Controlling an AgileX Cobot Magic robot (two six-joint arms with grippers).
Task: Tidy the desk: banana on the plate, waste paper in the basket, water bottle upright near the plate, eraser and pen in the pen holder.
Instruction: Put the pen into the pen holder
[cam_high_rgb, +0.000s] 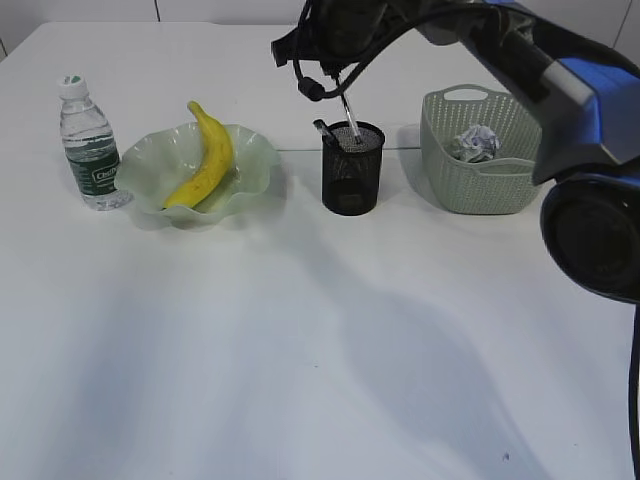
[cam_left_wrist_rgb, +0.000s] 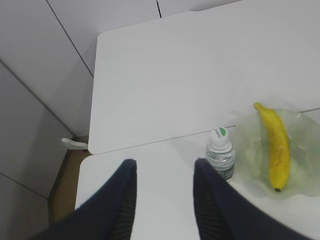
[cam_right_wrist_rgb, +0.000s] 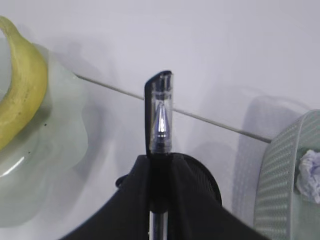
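Between the closed fingers of the right gripper (cam_right_wrist_rgb: 159, 175), the pen (cam_right_wrist_rgb: 160, 117) is clamped and hangs over the black mesh pen holder (cam_high_rgb: 352, 168), its lower end at the rim. Right of the holder, the basket (cam_high_rgb: 482, 185) holds crumpled waste paper (cam_high_rgb: 474, 143). Left of it, the banana (cam_high_rgb: 207, 158) lies on the plate (cam_high_rgb: 255, 150), the water bottle (cam_high_rgb: 89, 145) upright beside it. The left gripper (cam_left_wrist_rgb: 164, 172) is open high over the left part of the table

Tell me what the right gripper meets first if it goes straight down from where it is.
Likely the pen holder: the right gripper, shut on the pen, hangs right above it. Depth isn't certain.
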